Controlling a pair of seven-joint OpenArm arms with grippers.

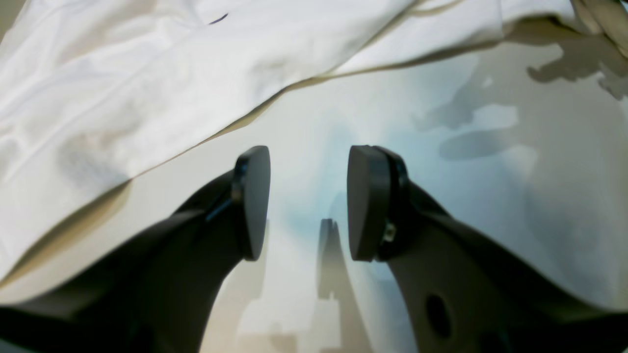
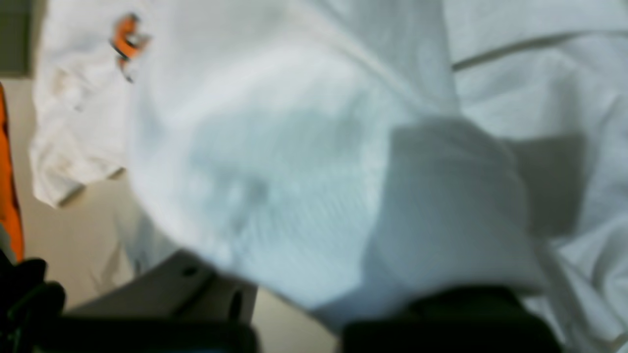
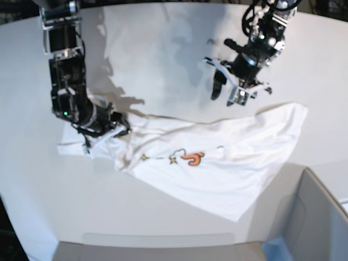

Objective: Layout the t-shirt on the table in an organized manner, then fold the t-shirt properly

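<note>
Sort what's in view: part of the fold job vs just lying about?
Job:
- t-shirt, crumpled, print partly showing
- table, under the shirt
- right pincer, shut on the t-shirt's edge
- left pincer, open, above the table, holding nothing

Lying about:
- grey box at the near corner, apart from the shirt

T-shirt [image 3: 217, 163] lies rumpled on table [image 3: 163, 49]; right gripper [image 3: 109, 128] clamps its 9 o'clock edge; left gripper [image 3: 227, 89] hovers parted at 1 o'clock.
</note>
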